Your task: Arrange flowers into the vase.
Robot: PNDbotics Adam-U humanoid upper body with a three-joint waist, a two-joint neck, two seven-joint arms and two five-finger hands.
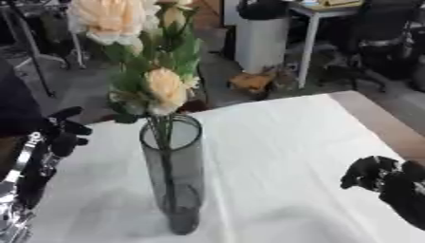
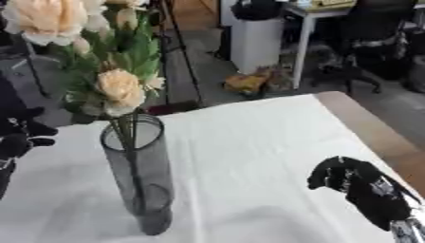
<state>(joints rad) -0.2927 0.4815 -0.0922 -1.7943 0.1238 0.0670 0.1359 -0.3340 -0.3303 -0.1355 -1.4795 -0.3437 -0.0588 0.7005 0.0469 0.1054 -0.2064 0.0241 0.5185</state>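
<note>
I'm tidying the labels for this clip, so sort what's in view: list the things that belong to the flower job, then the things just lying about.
Part of the job:
- flowers, stems in the vase
- vase, upright on the table
- left hand and right hand, both holding nothing

Just lying about:
- white tablecloth
- white bin on the floor
- office chair

Top flower [image 1: 112, 16]: cut off by the upper edge in both views.
Stems [image 1: 162, 156]: dim behind the smoky vase [image 1: 172, 175] glass; their lower ends cannot be made out.
Left hand [image 2: 18, 137]: partly cropped at the left edge.
Right hand [image 1: 378, 175]: blurred; finger pose unclear.
</note>
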